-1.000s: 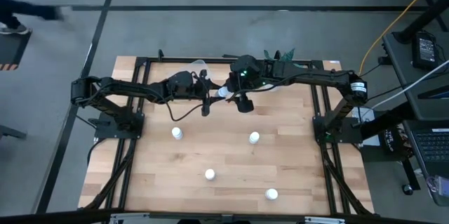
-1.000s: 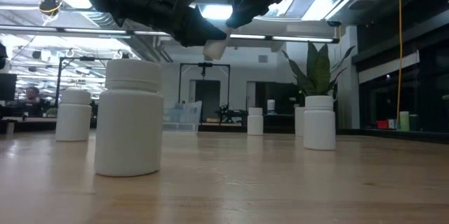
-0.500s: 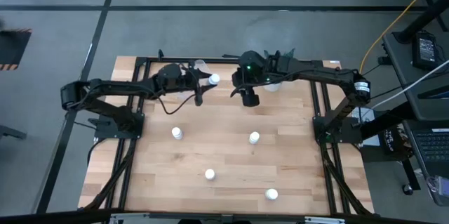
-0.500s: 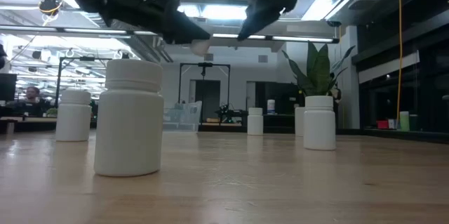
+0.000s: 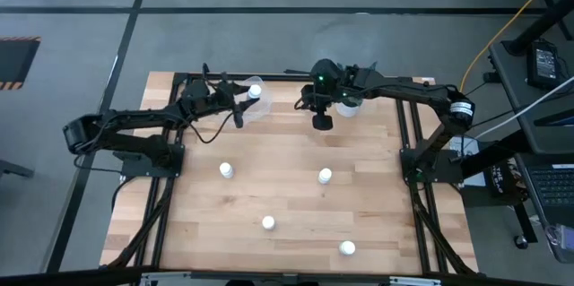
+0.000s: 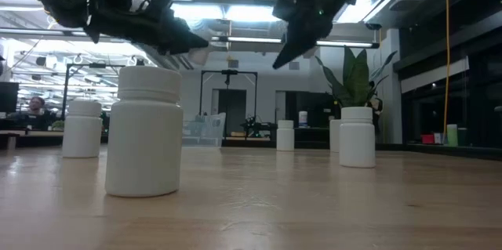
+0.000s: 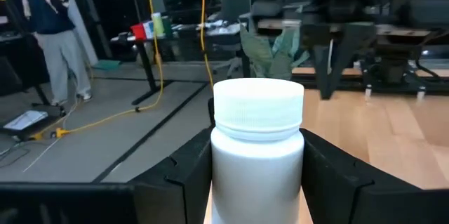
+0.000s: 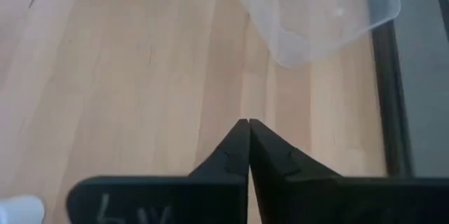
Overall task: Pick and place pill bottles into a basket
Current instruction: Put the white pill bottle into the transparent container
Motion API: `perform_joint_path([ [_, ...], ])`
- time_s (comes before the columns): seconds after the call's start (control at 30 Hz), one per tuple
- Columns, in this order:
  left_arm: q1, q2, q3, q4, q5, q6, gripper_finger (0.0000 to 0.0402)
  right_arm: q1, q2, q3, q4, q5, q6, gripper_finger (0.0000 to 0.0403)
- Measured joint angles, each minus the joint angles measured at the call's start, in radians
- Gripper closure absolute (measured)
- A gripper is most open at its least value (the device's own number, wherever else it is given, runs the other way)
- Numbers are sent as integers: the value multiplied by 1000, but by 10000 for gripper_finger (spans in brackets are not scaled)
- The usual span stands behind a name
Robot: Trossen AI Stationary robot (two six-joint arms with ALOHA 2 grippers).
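My left gripper [image 5: 249,98] is at the far left of the table, shut on a white pill bottle [image 5: 255,91] that it holds over the clear basket [image 5: 262,110]. My right gripper [image 5: 321,123] hangs shut and empty above the bare wood at the far middle, pointing slantwise down; its closed tips [image 8: 248,127] show in the right wrist view, with the basket [image 8: 316,13] beyond them. Several more pill bottles stand upright on their bases on the table [image 5: 227,170] [image 5: 325,176] [image 5: 268,223]. My left gripper pinches the bottle's body [image 7: 257,175] between its two fingers [image 7: 184,182], one on each side below the ribbed cap [image 7: 258,106]. The fingers come in level. The bottle stands upright in the hold, lifted clear of the table, its cap above the fingers.
A white pot with a green plant [image 5: 350,102] stands at the far edge just right of my right gripper. A fourth loose bottle [image 5: 347,248] is near the front right. A black frame [image 5: 408,134] runs along the table's sides. A person [image 7: 49,27] stands in the room beyond.
My left gripper has carried the bottle from the far middle toward the table's left and far edge, to above the basket, keeping it upright. My right gripper, close beside the bottle a second ago, has drawn off toward the right and shut with nothing in it.
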Motion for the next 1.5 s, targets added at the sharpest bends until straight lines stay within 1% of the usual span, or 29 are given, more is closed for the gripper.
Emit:
perform_joint_path([
  [0.1,28,0,-26,11,2,-10,232,-10,0,-46,18,-8,28,397],
  [0.23,63,1,-41,20,3,-36,232,-10,-10,-114,101,-11,52,399],
  [0.4,90,2,-41,22,3,-44,232,-15,-81,-292,395,-12,82,400],
  [0.57,106,19,-41,20,2,-53,232,-30,-175,-476,650,-20,173,401],
  [0.73,110,72,-41,34,1,-53,232,-28,-234,-605,823,-66,205,401],
  [0.9,110,127,-41,93,-5,-53,232,-27,-247,-615,838,-65,218,401],
  [1.03,111,166,-41,129,-69,-56,232,-19,-244,-615,805,-66,233,401],
  [1.13,111,206,-41,161,-80,-78,232,-19,-243,-615,801,-66,233,401],
  [1.2,110,243,-41,182,-82,-81,232,-19,-243,-615,800,-65,232,401],
  [1.3,107,313,-41,254,-124,-102,232,-19,-243,-615,801,-65,231,401],
  [1.4,107,377,-41,338,-131,-107,231,-19,-243,-615,800,-65,232,401],
  [1.5,107,424,-41,374,-146,-114,231,-19,-243,-615,799,-65,232,401],
])
